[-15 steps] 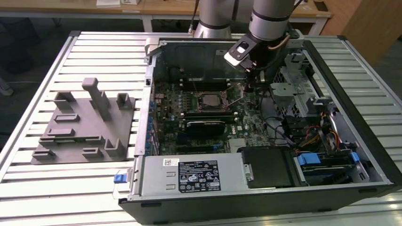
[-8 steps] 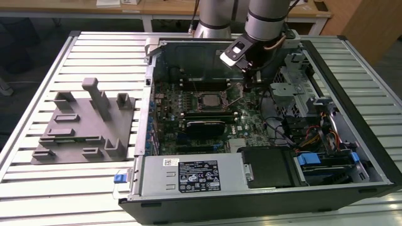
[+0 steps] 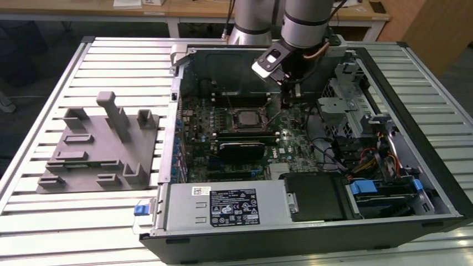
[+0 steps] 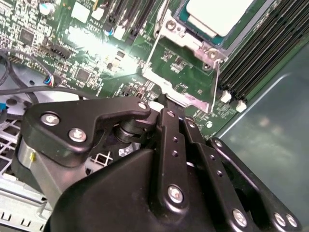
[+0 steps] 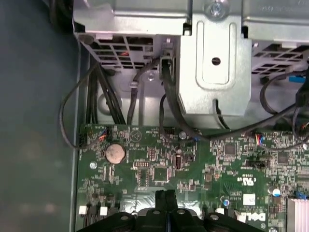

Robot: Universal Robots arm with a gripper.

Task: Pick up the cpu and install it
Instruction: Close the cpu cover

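Note:
The cpu [image 3: 245, 117], a small square chip with a pale silver-white top, lies in the motherboard socket inside the open computer case [image 3: 414, 138]. In the second wrist view the cpu [image 4: 217, 14] sits within the socket's metal frame [image 4: 186, 72]. My gripper [image 3: 288, 101] hangs low over the motherboard, a little to the exterior view's right of the socket. Its black fingers are pressed together with nothing between them in both wrist views [image 4: 166, 104] [image 5: 166, 194]. The fingertips stand close to the edge of the socket frame.
A large grey tray [image 3: 96, 149] with upright posts rests on the slatted table at the exterior view's left. Inside the case are a black component [image 3: 240, 148], a power supply [image 3: 221, 208], a metal drive cage [image 5: 215, 63], loose cables [image 5: 96, 101] and memory slots [image 4: 260, 53].

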